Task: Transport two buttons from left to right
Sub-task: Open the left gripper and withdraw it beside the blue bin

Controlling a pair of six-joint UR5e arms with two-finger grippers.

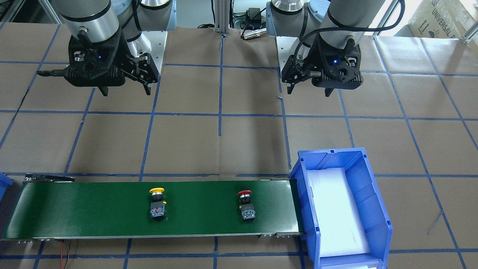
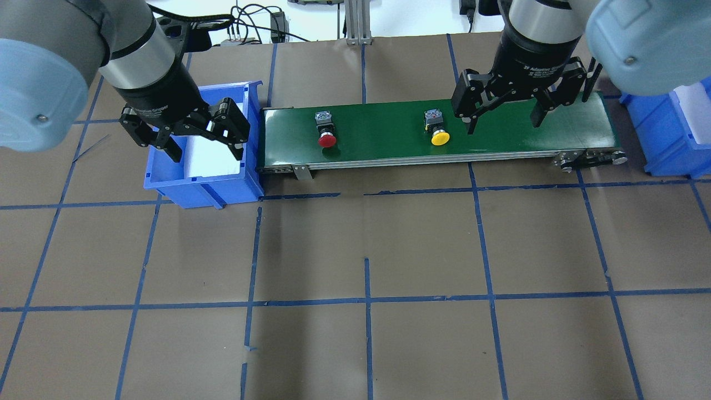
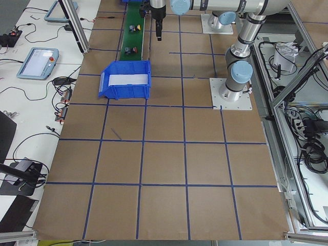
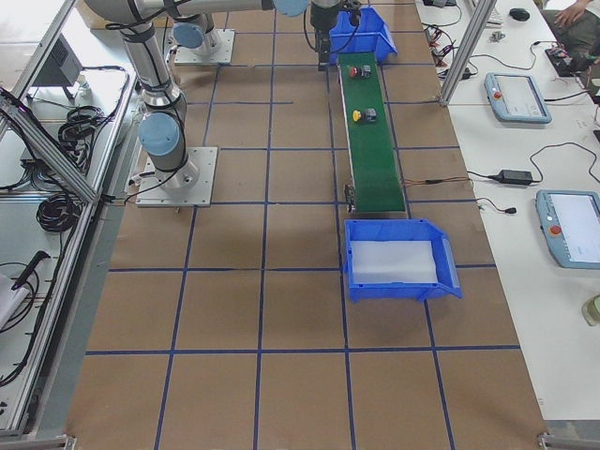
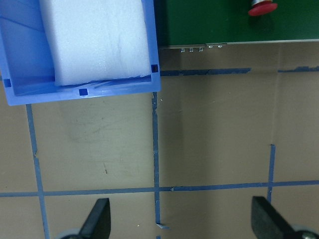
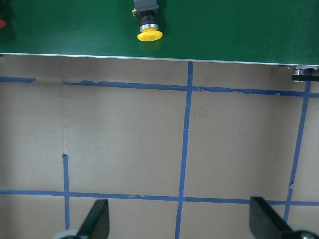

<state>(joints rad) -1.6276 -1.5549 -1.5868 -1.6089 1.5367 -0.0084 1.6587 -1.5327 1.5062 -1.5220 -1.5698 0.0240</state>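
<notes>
Two buttons lie on their sides on a green conveyor belt (image 1: 93, 209). The red button (image 1: 245, 204) (image 2: 326, 133) is nearer the blue bin, and only its cap (image 5: 261, 7) shows at the top edge of the left wrist view. The yellow button (image 1: 157, 203) (image 2: 437, 129) (image 6: 148, 25) lies further along the belt. My left gripper (image 1: 309, 89) (image 2: 208, 153) (image 5: 182, 224) hangs open and empty, high over the table on the robot's side of the belt. My right gripper (image 1: 125, 90) (image 2: 503, 123) (image 6: 182, 224) is likewise open and empty, raised, level with the yellow button.
A blue bin (image 1: 368, 194) (image 2: 200, 186) lined with white foam stands at the belt's end on my left. A second blue bin (image 2: 661, 139) stands past the belt's other end. Brown paper with blue tape lines covers the table (image 1: 239, 145).
</notes>
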